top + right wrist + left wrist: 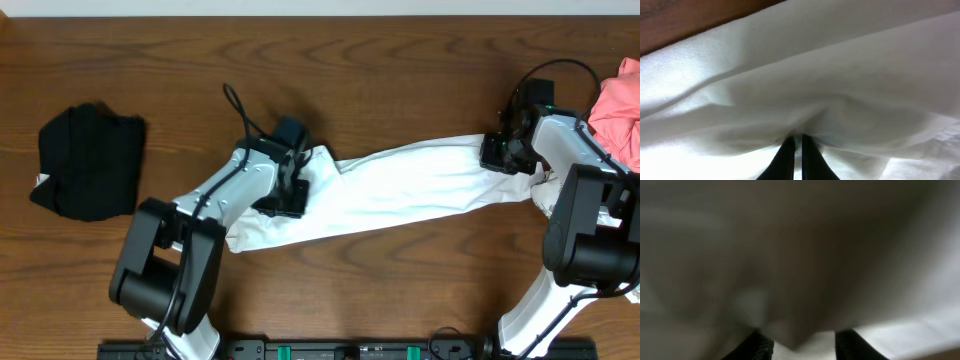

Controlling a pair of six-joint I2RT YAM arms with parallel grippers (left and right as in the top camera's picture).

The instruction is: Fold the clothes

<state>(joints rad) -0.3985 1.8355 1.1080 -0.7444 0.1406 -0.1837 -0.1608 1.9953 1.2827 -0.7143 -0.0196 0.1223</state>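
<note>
The table [400,60] is brown wood with clear grain streaks and a soft satin sheen. The white T-shirt [420,185] is thin matt cloth. Close up in the right wrist view, its surface shows a fine, even texture and soft creases. Near the table's left edge, the black garment [90,160] is dull cloth with no shine. At the right edge, the pink garment [620,105] is soft matt cloth too. The left arm [225,190] and right arm [575,150] have smooth, faintly glossy white shells that look like plastic, with black joint housings. The fingers [782,162] of the right gripper [796,137] look black, smooth and matt. The left wrist view is too blurred to show texture.
</note>
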